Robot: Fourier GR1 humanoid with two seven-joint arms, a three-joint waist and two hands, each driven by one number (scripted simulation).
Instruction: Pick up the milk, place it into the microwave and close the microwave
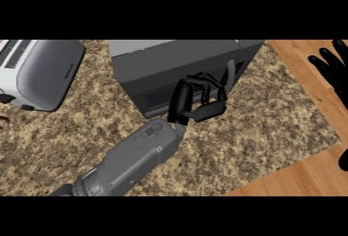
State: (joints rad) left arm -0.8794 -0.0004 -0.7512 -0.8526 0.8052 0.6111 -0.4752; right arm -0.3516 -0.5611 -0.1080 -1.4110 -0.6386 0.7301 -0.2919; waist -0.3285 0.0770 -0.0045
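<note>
The dark grey microwave (178, 60) stands at the back middle of the counter, its dark front face towards me. My left hand (182, 99) is right in front of that face, reached in from the lower left. Its fingers (212, 83) and thumb are loosely bent in a wide C, and only the microwave's front shows in the gap. A thin grey upright edge (231, 73) stands just right of the fingers. No milk shows anywhere in the view. My right hand (332, 67) rests open at the right edge, fingers up.
A silver toaster (39, 73) sits at the back left. The speckled brown counter (258, 133) ends at the right in a diagonal edge, with wooden floor (306, 177) beyond. A small brown object (2, 122) peeks in at the left edge.
</note>
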